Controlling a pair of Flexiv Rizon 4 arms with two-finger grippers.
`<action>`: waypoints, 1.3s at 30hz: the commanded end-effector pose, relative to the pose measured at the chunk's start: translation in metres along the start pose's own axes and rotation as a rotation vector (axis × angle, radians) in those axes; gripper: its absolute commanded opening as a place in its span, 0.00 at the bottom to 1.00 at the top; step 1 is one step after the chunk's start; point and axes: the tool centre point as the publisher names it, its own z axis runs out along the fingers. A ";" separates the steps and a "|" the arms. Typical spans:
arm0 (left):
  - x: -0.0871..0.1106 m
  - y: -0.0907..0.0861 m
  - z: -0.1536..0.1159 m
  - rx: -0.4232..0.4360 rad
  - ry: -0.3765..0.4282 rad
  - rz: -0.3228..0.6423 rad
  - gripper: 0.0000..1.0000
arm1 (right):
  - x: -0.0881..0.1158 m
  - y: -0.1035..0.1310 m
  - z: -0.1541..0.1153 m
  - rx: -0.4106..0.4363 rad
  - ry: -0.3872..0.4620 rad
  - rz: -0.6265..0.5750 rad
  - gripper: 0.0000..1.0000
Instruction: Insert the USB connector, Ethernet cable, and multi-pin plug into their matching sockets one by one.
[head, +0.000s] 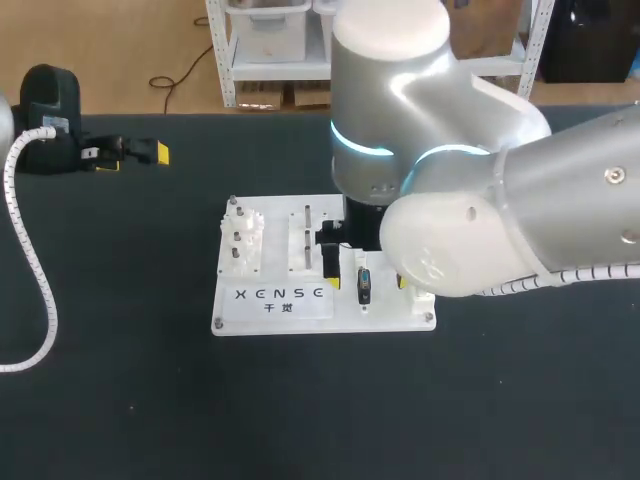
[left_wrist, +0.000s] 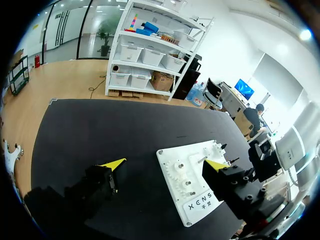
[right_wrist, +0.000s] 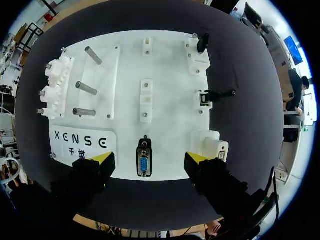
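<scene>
A white rectangular plastic board (head: 390, 318) lies flat in the middle of the black table top (head: 300, 420). A white label panel (right_wrist: 80, 142) at the board's near corner carries a line of dark capital letters with two smaller characters beneath. Just beside the label, at the near edge, a blue-faced multi-pin connector (right_wrist: 144, 164) in a dark metal frame faces upward; whether it is fully seated cannot be told. The right gripper (right_wrist: 148, 158) hangs over it with its yellow-tipped fingers spread wide, one on either side of the connector and neither touching it. Along the board's edge opposite the label, a white corner holder (right_wrist: 195, 55) has a small black plug (right_wrist: 202, 42) in it. On the same edge, a smaller white holder (right_wrist: 204, 98) has a black piece (right_wrist: 220, 93) lying across it and jutting out over the table, and a white block (right_wrist: 212, 142) stands just beside one finger. Three bare metal pegs (right_wrist: 86, 88) and a white gear block (right_wrist: 55, 85) stand beyond the label. The left gripper (head: 130, 155), fingers apart and holding nothing, is over the table's far left, well apart from the board.
</scene>
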 end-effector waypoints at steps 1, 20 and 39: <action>0.000 0.000 0.000 0.000 0.000 0.000 1.00 | -0.001 0.004 0.005 0.006 0.010 -0.005 0.45; 0.000 0.000 0.000 0.000 0.000 0.000 1.00 | 0.001 0.007 0.019 -0.023 0.067 -0.010 0.33; 0.000 0.000 0.000 0.000 0.000 0.000 1.00 | -0.001 0.006 0.019 -0.026 0.068 -0.004 0.15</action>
